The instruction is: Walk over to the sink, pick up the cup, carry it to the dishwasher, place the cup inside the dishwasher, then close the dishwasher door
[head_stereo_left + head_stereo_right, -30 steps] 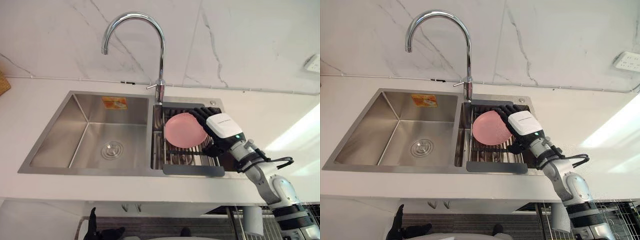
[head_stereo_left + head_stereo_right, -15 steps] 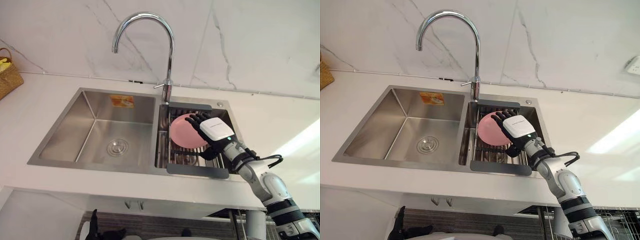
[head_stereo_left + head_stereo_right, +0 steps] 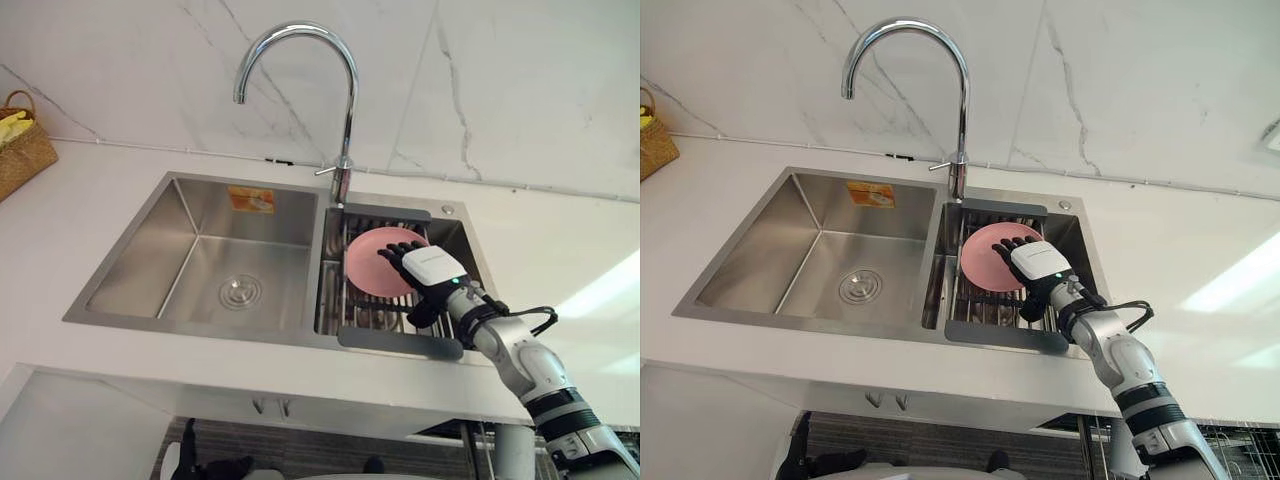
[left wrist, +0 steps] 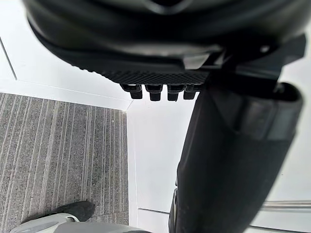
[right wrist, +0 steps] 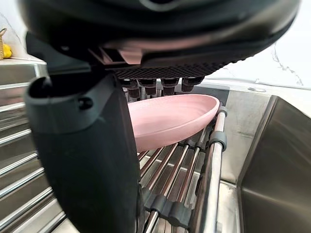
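The right hand (image 3: 430,272) hovered over the right side of the sink (image 3: 200,182), where the task's thing lay on a rack of metal bars (image 3: 375,318). It looked less like a cup than a shallow pink dish (image 3: 362,268), and it sat tilted on the bars. The fingers (image 3: 392,252) reached out fairly straight across the dish's near edge, with the thumb (image 5: 87,160) held apart below, so the hand was open and gripping nothing. Whether the fingertips touched the dish could not be told from above.

The step in hand seemed to be the pick-up. To do it well, the hand would probably need the thumb under the raised rim and the fingers over the top, pinching the edge rather than pressing the dish flat. A smooth, shallow dish might slide along the bars if pushed.

The tall curved tap (image 3: 345,90) stood just behind the rack — worth clearing on the lift. The left basin held only its drain, and a wicker basket (image 3: 22,150) sat well apart at the far left of the counter. The left hand (image 4: 160,73) hung low over the floor; its fingers were open and holding nothing.
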